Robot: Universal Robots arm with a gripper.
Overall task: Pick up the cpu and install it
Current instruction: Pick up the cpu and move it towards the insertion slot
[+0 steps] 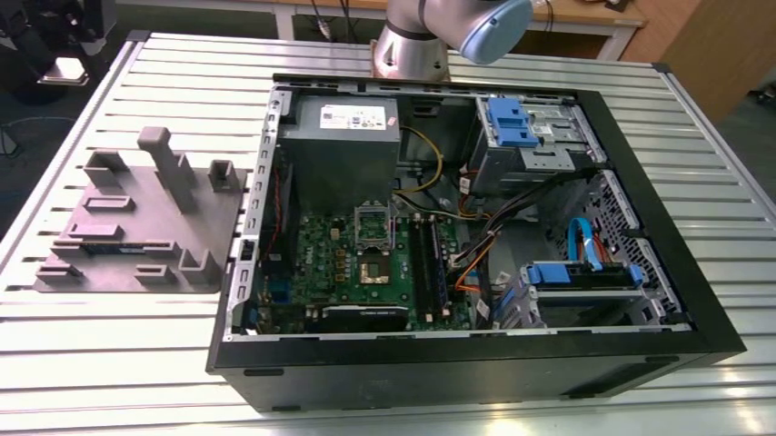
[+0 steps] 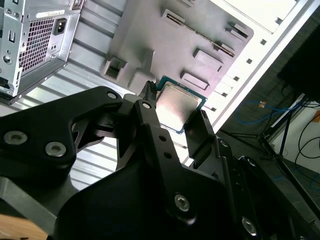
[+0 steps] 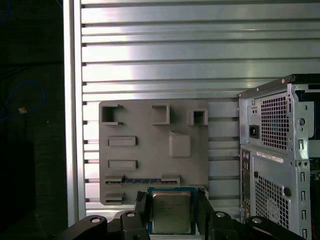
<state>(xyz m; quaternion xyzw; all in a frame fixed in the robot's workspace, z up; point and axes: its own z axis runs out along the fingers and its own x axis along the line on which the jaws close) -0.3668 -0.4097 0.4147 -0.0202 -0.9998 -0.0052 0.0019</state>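
Ribbed aluminium tabletop (image 1: 122, 363) carries the whole setup, with an open computer case (image 1: 655, 182) lying on its side as the landmark.

Nearest in both wrist views is the black pincer (image 3: 171, 196), clenched on the cpu (image 3: 171, 215). One finger (image 3: 141, 207) presses one edge of the chip and the other finger presses the opposite edge. The shiny silver lid faces the first wrist camera, with a thin green rim around it. In the second wrist view the same grip shows at an angle: pincer (image 2: 176, 103), cpu (image 2: 179, 109) tilted and clear of anything below it. The chip is held in the air, not resting on any surface.

Behind the chip, a grey fixture plate (image 3: 150, 150) with raised holders lies just beside the case, on the exterior view's left (image 1: 134, 227). The case's perforated rear panel (image 3: 280, 150) stands next to that plate.

Farther off, inside the case, the green motherboard (image 1: 363, 245) holds a metal-framed socket (image 1: 373, 263) with a brownish centre. The arm's column (image 1: 412, 45) rises at the case's far side.

Handling judgement: the cpu is light, thin and stiff. The metal top is likely slick and the underside contacts are likely fragile. Opposite side edges are the right place to hold it, as the pincer does, with modest squeeze.
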